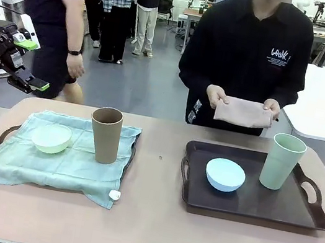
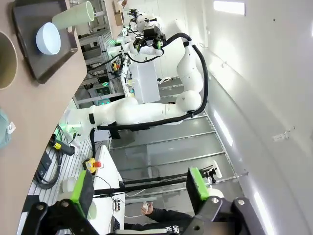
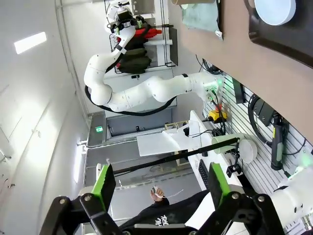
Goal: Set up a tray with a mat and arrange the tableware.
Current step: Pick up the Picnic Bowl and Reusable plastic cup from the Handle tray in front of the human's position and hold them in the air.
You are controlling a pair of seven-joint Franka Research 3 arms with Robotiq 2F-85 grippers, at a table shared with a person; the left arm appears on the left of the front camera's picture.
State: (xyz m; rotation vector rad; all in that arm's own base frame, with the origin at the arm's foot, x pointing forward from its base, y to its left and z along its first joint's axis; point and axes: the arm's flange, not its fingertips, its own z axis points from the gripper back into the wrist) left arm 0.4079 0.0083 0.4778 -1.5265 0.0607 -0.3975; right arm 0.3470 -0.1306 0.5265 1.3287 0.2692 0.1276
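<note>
Left gripper (image 1: pixel 32 64) and right gripper (image 3: pixel 161 182) both spread wide, empty, clear of the table. Brown cup (image 1: pixel 105 135) and pale green bowl (image 1: pixel 51 138) are on the teal mat (image 1: pixel 60 166); light blue bowl (image 1: pixel 225 174) and pale green cup (image 1: pixel 282 161) stand on the bare right tray (image 1: pixel 261 205). Risk: tall cup tips if the person's folded beige mat (image 1: pixel 244 112) gets pushed under it.

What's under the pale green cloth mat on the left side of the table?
A dark tray: only its left handle and a strip of right rim show past the pale green cloth mat. Its floor is covered.
</note>
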